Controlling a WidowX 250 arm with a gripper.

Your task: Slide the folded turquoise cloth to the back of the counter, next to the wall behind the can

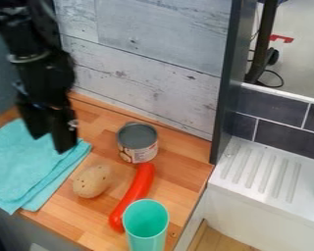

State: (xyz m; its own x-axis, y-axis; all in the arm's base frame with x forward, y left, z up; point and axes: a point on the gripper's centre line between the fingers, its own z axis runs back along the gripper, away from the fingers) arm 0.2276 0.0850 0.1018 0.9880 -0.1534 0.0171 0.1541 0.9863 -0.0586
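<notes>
teal cloth (30, 164), tan potato (92, 181), red sausage-shaped toy (133, 197), mint cup (145, 221), black gripper (51, 139)

We record one counter top (179, 171), wooden, laid in strips of lighter and darker orange-brown. On it we list:

- One cloth (28, 169), turquoise, folded in layers, at the left.
- One potato (92, 181), pale tan with dark specks, just beside the cloth's right side.
- One can (138, 143), upright, grey at the top, with a printed label, toward the back.
- One long red item (135, 192), smooth and slightly curved, lying slantwise between potato and right edge; its kind we cannot tell.
- One cup (146, 230), turquoise, mouth upward, by the near end of the red item; contact we cannot determine.
</notes>
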